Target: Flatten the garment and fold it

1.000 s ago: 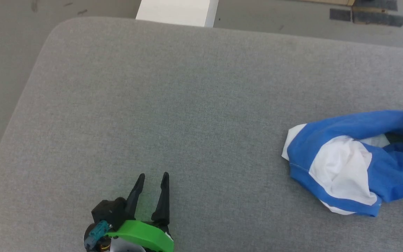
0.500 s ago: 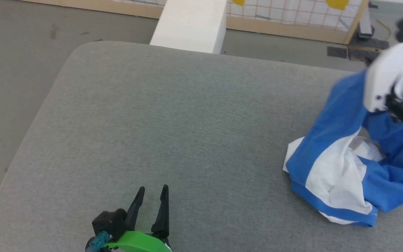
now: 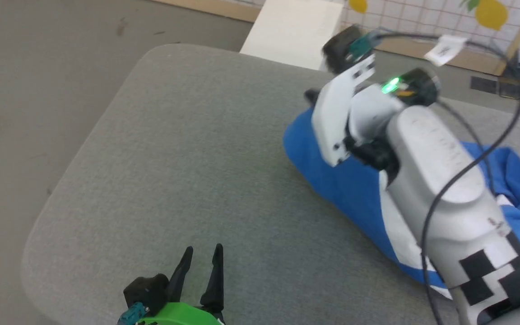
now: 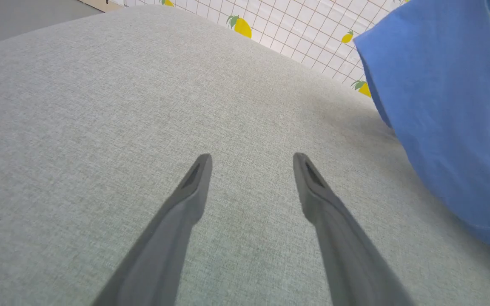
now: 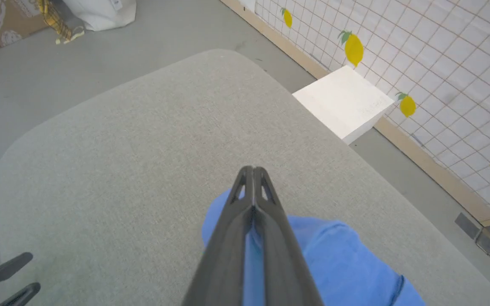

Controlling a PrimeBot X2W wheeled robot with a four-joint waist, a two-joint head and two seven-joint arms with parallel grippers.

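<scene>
head view: grey fabric-covered table (image 3: 188,135) with rounded corners takes most of the frame. soft garment (image 3: 332,180), bright blue cloth with a white panel, sits on the table's right half. one blue end is pulled up off the table like a tent toward the right arm's wrist, and the rest is bunched low near the table's right edge. long white forearm (image 3: 440,180) of the right arm crosses above it, with its fingers hidden behind the wrist bracket here. left gripper (image 3: 203,249), a black two-finger pincer with a green collar, sits at the table's near edge, well apart from the garment. rectangular white box (image 3: 294,31) stands on the floor just past the table's far edge.

left wrist view: left gripper fingers are spread wide over bare table with nothing between them. blue cloth rises as a sheet from the table's right side, so it reads as lifted, not lying.

right wrist view: right gripper (image 5: 253,170) fingers are pressed together with no gap. blue cloth drapes from under them down to the table, so judged pinched on a blue part of the garment. likely reason: raising one end to open the bunch before laying it flat. left pincer is parked open, probably for a second corner. not flat yet, no fold made. the thin pinch could slip.
</scene>
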